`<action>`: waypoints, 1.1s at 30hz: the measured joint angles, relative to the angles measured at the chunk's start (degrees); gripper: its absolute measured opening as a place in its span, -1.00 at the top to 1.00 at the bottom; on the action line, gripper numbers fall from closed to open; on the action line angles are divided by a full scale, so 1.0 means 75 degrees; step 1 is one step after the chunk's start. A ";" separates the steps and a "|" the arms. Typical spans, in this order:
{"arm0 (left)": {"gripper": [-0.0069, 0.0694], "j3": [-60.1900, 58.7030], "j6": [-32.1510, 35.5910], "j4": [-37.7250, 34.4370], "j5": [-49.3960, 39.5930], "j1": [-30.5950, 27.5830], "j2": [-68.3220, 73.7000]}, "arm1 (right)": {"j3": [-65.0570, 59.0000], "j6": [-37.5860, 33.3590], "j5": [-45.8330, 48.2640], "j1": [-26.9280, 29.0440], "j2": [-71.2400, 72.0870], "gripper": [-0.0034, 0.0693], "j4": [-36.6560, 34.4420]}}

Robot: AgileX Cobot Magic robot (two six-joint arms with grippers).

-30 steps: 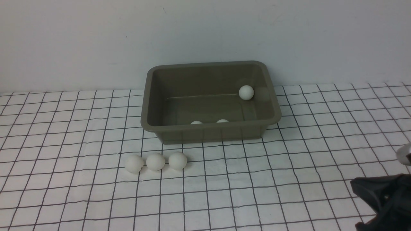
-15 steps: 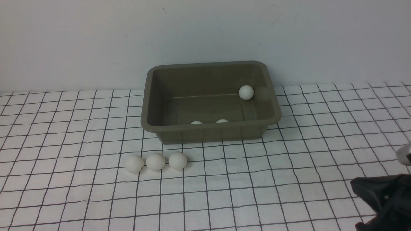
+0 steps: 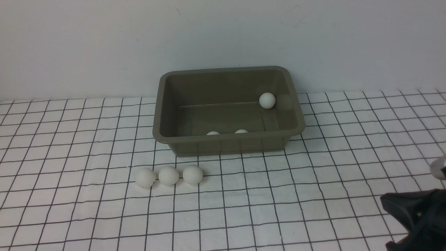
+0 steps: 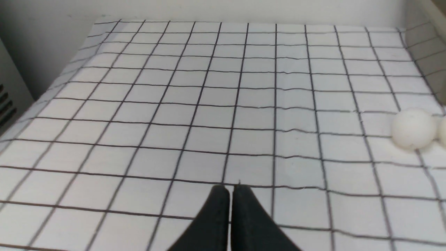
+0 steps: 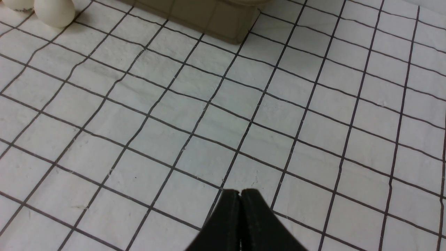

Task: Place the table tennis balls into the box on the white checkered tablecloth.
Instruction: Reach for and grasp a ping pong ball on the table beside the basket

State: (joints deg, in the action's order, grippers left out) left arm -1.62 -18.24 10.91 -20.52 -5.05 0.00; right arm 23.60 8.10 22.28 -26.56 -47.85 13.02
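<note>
1. Find the box standing open side up on the white checkered tablecloth, toward the far wall and about midway between the arms. Probably set there to be within reach of either side.
2. Count six of the table tennis balls in view. Cannot tell whether another hides behind the box's near wall.
3. Inside the box, note a corner ball resting at the far right and a near-wall pair just peeking over the rim. Likely rolled across the flat floor until stopped by the walls.
4. On the cloth, note a row of three lying side by side, just in front of the box's near left corner. Close enough to the box for a short carry.
5. Left gripper: closed and empty, tips pressed together over bare cloth, with the row's end ball near the edge of its wrist view.
6. Right gripper: likewise closed on nothing, low over bare cloth to the front right of the box, well apart from the row.
7. Judged about half done. Next pick calls for opening before descending. Beware nudging a neighbour and sending it rolling.
</note>
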 joint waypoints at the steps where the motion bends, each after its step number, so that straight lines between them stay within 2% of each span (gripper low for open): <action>1: 0.83 0.0000 -0.0190 -0.0303 0.0219 0.0000 0.0000 | 0.0000 0.0000 0.0000 0.0000 0.0000 0.95 0.0000; 5: 0.83 -0.0001 -0.1533 -0.2436 0.1798 0.0000 0.0000 | 0.0000 0.0000 0.0000 0.0000 0.0000 0.95 0.0000; 8: 0.83 -0.0001 -0.1961 -0.3594 0.2736 0.0000 0.0000 | 0.0000 0.0000 0.0000 0.0000 0.0000 0.95 0.0000; 10: 0.83 -0.0001 -0.2047 -0.4022 0.3293 0.0000 0.0000 | 0.0000 0.0000 0.0000 0.0000 0.0000 0.95 0.0000; 18: 0.83 -0.0001 -0.2066 -0.4308 0.4693 0.0000 0.0000 | 0.0000 0.0000 0.0071 0.0000 0.0000 0.95 0.0000; 20: 0.83 -0.0009 -0.2039 -0.4142 0.5561 0.0000 0.0000 | 0.0000 0.0000 0.0072 0.0000 0.0000 0.95 0.0000; 22: 0.83 0.0305 -0.1704 -0.3656 0.5750 0.0000 0.0021 | 0.0000 0.0000 0.0072 0.0000 0.0000 0.95 0.0000; 24: 0.83 0.1132 -0.1295 -0.2643 0.4709 0.0000 0.0227 | 0.0000 0.0000 0.0078 0.0000 0.0000 0.95 0.0000; 29: 0.83 0.3762 -0.0416 0.0285 -0.0018 0.0252 0.2129 | 0.0000 0.0000 0.0078 0.0000 0.0000 0.95 0.0000; 31: 0.83 0.4613 0.0114 0.0440 -0.1113 0.0471 0.3141 | 0.0000 0.0000 0.0085 0.0000 0.0000 0.95 0.0000; 33: 0.83 0.5271 0.0714 0.0116 -0.1885 0.0721 0.4101 | 0.0000 0.0000 0.0085 0.0000 0.0000 0.95 0.0000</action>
State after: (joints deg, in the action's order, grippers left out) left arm 37.91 -12.89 11.79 -34.66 0.36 30.76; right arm 23.60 8.10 22.92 -26.56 -47.85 13.02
